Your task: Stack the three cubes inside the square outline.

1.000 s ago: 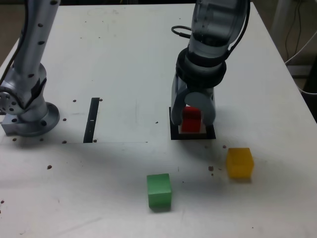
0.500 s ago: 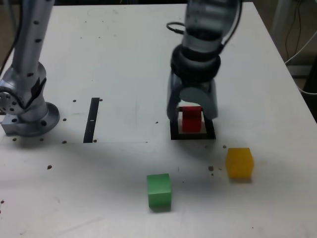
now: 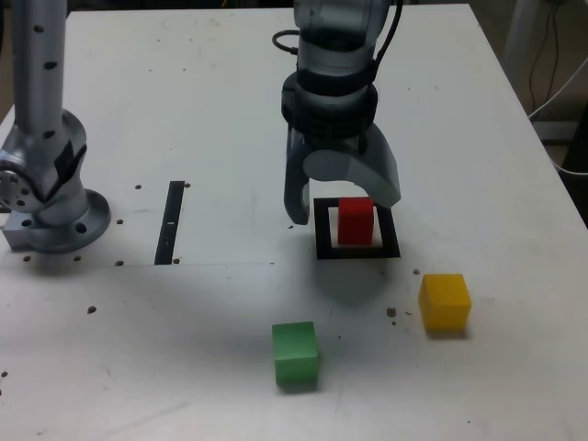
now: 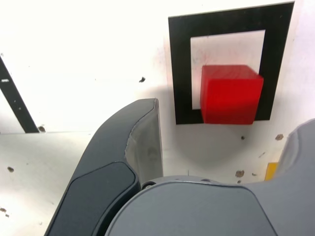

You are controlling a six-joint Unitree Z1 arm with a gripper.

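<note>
1. Gripper (image 3: pixel 344 211): fingers (image 3: pixel 297 188) spread wide, tips well apart, pointing down over the table (image 3: pixel 230 110). Hangs above the square's area; in the exterior view 1 finger shows left of the red cube, the other up and to its right.
2. Red cube (image 3: pixel 356 221): upright, inside the square (image 3: pixel 324 245), about midway across its pale centre in the exterior view. Wrist view shows it between the spread fingers, top and 1 side face visible.
3. Yellow cube (image 3: pixel 445 303): on the table, outside the square, off its lower right corner in the exterior view. Only a sliver shows in the wrist view, beside a finger.
4. Green cube (image 3: pixel 296 354): on the table, outside the square, below and left of it in the exterior view. Well apart from yellow.
5. Stack status: 3 cubes, 3 separate spots; 1 in the square, 2 out.
6. Black strip (image 3: pixel 170 223): flat on the table, between the arm's base (image 3: pixel 60 220) and the square in the exterior view.
7. Table has small dark specks scattered about.
</note>
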